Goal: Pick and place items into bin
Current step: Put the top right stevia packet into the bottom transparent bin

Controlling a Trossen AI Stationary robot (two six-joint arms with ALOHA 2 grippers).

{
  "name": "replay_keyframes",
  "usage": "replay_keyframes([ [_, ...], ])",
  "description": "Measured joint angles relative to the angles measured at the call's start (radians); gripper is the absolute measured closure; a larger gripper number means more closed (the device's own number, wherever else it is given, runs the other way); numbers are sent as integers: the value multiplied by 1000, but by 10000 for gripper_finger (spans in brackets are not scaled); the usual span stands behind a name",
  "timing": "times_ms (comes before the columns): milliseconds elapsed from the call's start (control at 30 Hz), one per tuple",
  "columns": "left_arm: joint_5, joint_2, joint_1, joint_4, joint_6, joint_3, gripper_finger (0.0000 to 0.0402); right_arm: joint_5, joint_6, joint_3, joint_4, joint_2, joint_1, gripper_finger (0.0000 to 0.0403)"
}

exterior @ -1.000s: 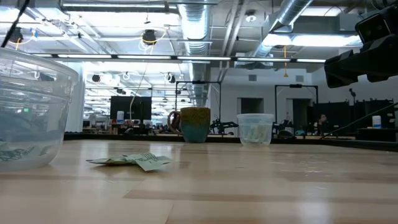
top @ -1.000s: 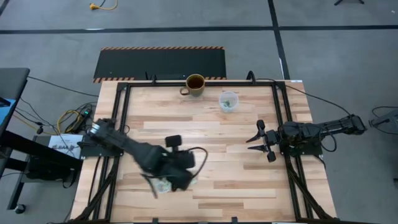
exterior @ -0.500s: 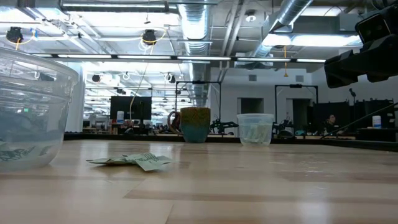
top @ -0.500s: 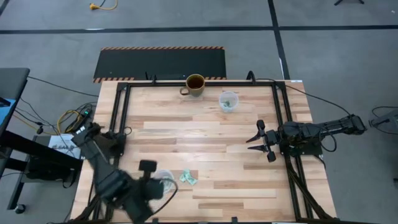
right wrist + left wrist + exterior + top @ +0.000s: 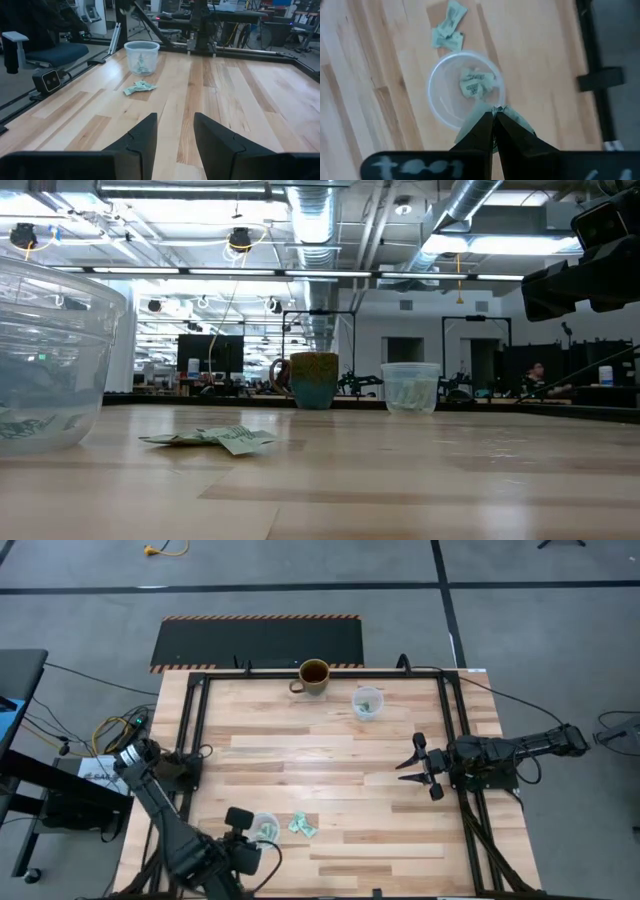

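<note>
We have our left hand (image 5: 493, 114) pinched closed on a mint-green wrapped item (image 5: 512, 119), held directly above the clear bin (image 5: 466, 90) at about seven o'clock on the surface (image 5: 340, 755). At least one item (image 5: 478, 83) already lies crumpled on the bin's floor. A few more loose items (image 5: 302, 826) rest on the wood just beside the bin, toward its three o'clock side; in the low view they lie flat and overlapping (image 5: 222, 439).

Our right hand (image 5: 417, 766) waits at roughly three o'clock, its fingers apart and holding nothing, well apart from the pile.

We judge these pieces to be very light, soft and crinkly, with no stiffness to speak of. They should flatten rather than resist a pinch, and the smooth wrap may slip or cling to a fingertip on release. Since they lie nearly flush with the wood, we would come straight down and take a raised crease or a lifted edge, not the flat middle. Where two overlap, a pinch may lift both, or drag the neighbour along.

A second clear cup (image 5: 367, 702) with green pieces and a mug (image 5: 313, 675) stand at twelve o'clock, far from our work.
</note>
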Motion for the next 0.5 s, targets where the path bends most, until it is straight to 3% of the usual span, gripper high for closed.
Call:
replay_keyframes([
  [233,23,-1,59,99,94,-109,401,0,0,0,0,0,0,280],
  [500,30,-1,119,144,159,-144,401,0,0,0,0,0,0,280],
])
